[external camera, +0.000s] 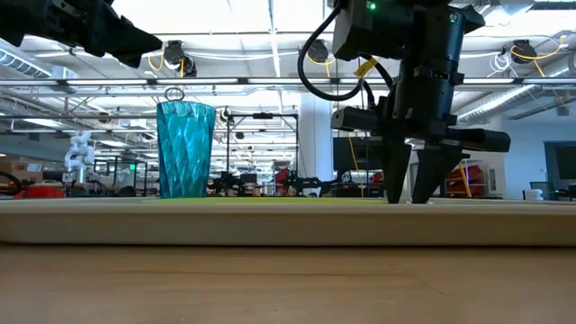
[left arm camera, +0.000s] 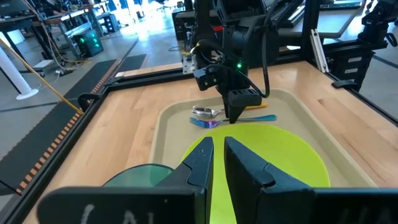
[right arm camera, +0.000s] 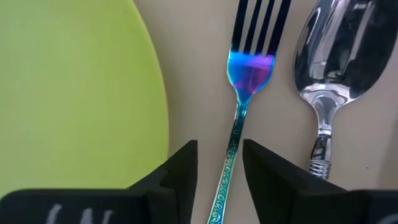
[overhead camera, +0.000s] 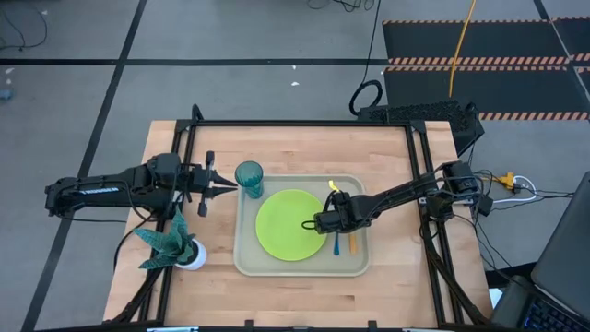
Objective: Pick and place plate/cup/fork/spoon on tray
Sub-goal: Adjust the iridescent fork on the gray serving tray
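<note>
On the tray [overhead camera: 247, 263], on a wooden table [overhead camera: 295, 148], the right gripper [right arm camera: 219, 163] straddles the fork [right arm camera: 244, 93] handle, fingers parted and not touching it, plate [overhead camera: 290, 225] and spoon [right arm camera: 328, 56] flanking; left gripper [overhead camera: 230, 187], nearly closed and empty, hovers beside the cup [overhead camera: 249, 178], near a plant [overhead camera: 169, 241].

Light wooden table [overhead camera: 295, 148], beige tray [overhead camera: 247, 260] at its middle, potted plant [overhead camera: 175, 244] beside the tray
</note>
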Tool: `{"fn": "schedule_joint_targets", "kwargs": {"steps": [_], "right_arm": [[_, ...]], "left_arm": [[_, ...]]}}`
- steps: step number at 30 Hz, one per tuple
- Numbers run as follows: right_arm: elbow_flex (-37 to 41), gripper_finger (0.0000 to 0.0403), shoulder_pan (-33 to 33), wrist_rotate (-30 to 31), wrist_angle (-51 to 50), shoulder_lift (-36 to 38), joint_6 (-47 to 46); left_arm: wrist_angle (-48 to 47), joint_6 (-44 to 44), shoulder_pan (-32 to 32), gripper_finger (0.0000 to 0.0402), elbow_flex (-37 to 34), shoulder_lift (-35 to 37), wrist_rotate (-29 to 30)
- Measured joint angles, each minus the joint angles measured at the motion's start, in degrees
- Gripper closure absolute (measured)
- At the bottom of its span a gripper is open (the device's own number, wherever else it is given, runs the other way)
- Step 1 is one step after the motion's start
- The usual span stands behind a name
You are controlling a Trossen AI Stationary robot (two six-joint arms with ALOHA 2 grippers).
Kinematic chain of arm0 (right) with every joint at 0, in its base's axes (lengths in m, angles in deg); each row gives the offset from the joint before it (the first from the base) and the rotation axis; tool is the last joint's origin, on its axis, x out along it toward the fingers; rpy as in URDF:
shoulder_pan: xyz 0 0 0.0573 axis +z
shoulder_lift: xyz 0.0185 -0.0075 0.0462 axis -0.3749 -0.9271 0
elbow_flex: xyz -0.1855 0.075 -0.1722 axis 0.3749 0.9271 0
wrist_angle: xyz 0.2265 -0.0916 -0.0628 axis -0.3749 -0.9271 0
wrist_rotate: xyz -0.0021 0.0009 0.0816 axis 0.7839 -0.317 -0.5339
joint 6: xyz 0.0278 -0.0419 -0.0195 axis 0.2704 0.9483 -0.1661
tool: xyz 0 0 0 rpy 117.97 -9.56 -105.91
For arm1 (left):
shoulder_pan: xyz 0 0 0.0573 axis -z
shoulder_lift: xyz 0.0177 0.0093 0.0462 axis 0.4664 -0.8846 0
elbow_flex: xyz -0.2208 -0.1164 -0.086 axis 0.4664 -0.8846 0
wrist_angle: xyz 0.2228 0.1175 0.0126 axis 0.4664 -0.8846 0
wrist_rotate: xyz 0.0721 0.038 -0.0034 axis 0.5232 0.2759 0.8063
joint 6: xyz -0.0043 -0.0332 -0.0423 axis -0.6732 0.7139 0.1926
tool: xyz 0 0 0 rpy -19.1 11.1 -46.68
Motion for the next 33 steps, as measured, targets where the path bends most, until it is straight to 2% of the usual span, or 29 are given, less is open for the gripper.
{"fn": "schedule_joint_targets", "kwargs": {"steps": [7,26,33], "right_arm": [[0.0,0.0319,0.0,0.0,0.0,0.0,0.22],[3.54,0.0326,0.0,-1.42,4.52,0.17,-0.01],[3.61,0.0357,0.36,-1.35,5.55,0.11,0.22]], "left_arm": [[0.04,-0.19,0.0,0.036,0.0,-0.83,0.0],[1.74,-0.19,-0.02,0.036,0.0,-2.75,0.0],[1.72,-0.19,-0.02,0.036,0.0,-2.75,-0.02]]}}
